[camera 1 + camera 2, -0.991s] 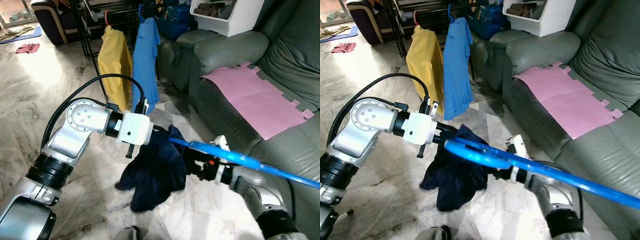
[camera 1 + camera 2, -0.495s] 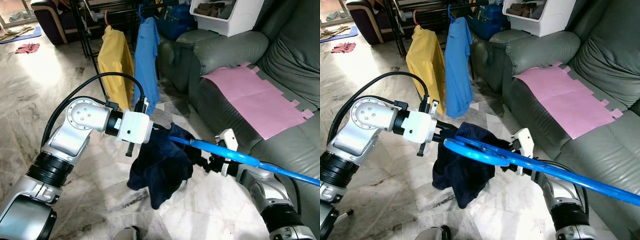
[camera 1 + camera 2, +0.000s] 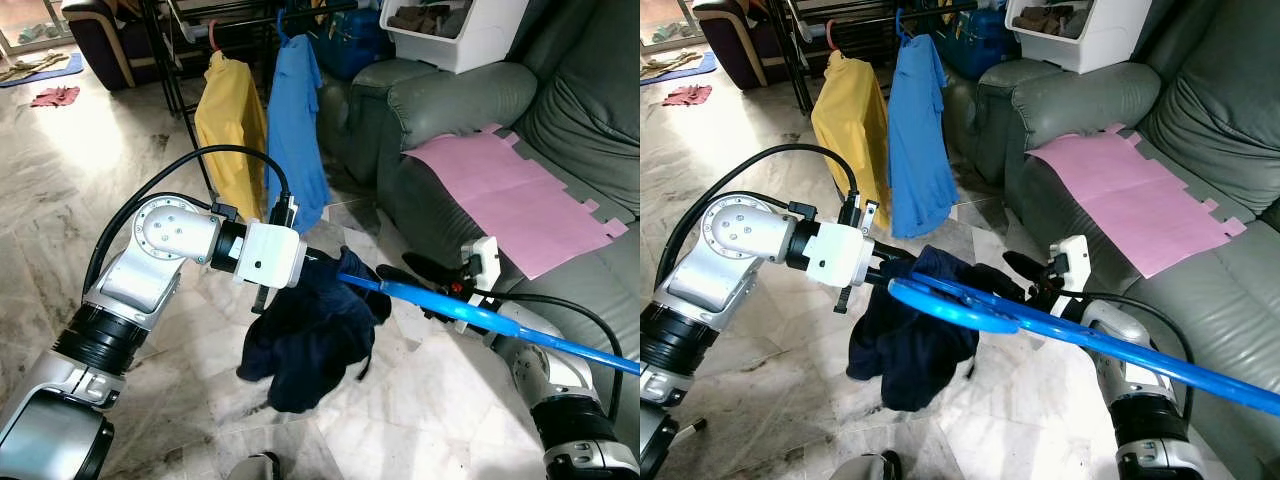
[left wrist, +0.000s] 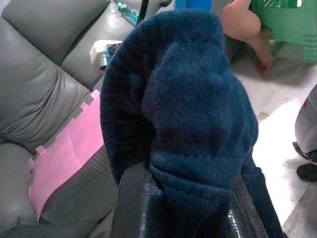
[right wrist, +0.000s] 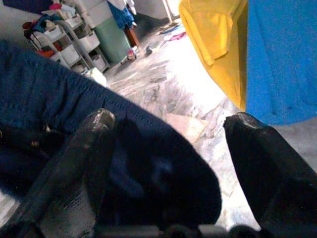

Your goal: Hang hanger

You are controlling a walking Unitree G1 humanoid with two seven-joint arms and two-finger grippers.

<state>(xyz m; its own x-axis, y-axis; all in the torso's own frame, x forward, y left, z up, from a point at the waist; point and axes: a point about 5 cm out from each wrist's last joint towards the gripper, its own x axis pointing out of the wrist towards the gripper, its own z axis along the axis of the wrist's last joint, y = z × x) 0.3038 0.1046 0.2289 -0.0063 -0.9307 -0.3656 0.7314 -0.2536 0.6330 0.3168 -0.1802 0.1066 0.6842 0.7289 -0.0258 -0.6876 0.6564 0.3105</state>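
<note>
Left claw [image 3: 318,268] pinches the navy garment [image 3: 305,335]; right claw [image 5: 168,163], spread wide at three o'clock, should go back to the garment to grip it.

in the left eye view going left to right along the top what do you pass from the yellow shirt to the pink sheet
Yellow shirt → blue shirt → green sofa arm → pink sheet.

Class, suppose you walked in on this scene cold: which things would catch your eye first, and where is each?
A dark navy garment dangles above the marble floor, shut in the left gripper, with a bright blue hanger in front of it. The right gripper is open beside it. Behind, a yellow shirt and a blue shirt hang from a rack.
</note>
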